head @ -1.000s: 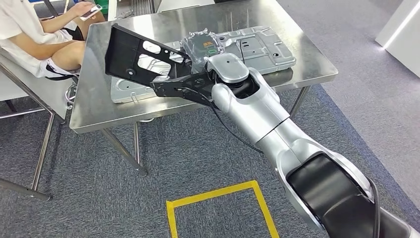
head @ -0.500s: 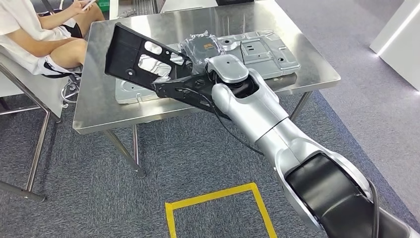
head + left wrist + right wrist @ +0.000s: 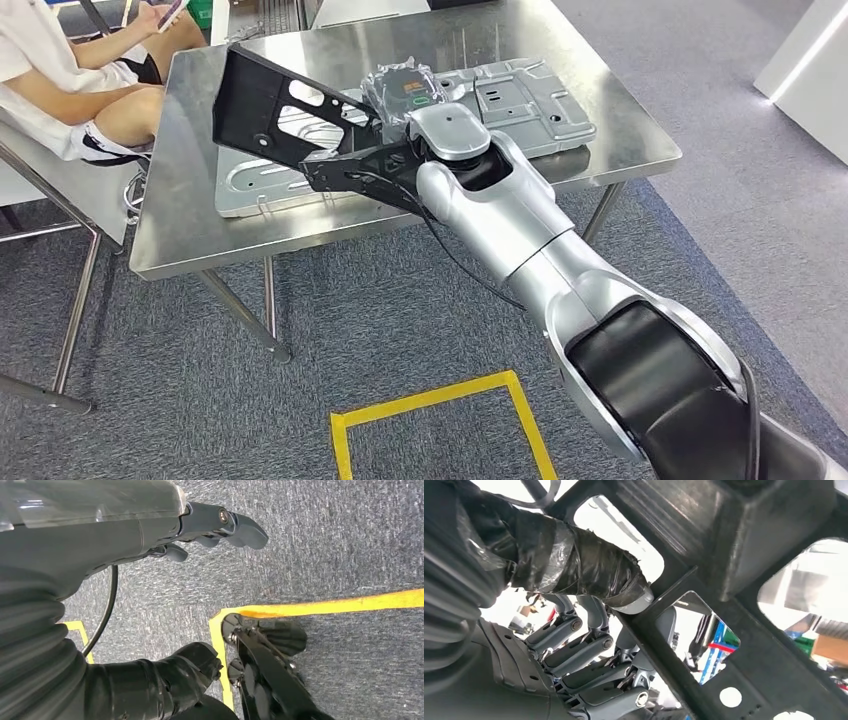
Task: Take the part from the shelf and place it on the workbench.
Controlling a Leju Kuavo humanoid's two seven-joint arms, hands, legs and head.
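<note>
A black plastic frame part (image 3: 275, 110) with cut-out windows is held up over the steel workbench (image 3: 190, 225), tilted, its broad end toward the table's left side. My right hand (image 3: 395, 150) grips its narrow end, wrapped thumb on one side of a bar (image 3: 674, 625) and fingers (image 3: 589, 655) curled on the other. My left hand (image 3: 220, 527) hangs over the carpet with nothing in it, fingers slightly curled.
A flat grey metal panel (image 3: 520, 100) lies on the workbench, with a wrapped black and green module (image 3: 405, 88) on it. A person (image 3: 70, 80) sits at the table's left end holding a phone. A yellow tape square (image 3: 440, 420) marks the carpet.
The whole picture has shifted a little, so the camera has moved. My right hand still holds the black part over the workbench, much as before.
</note>
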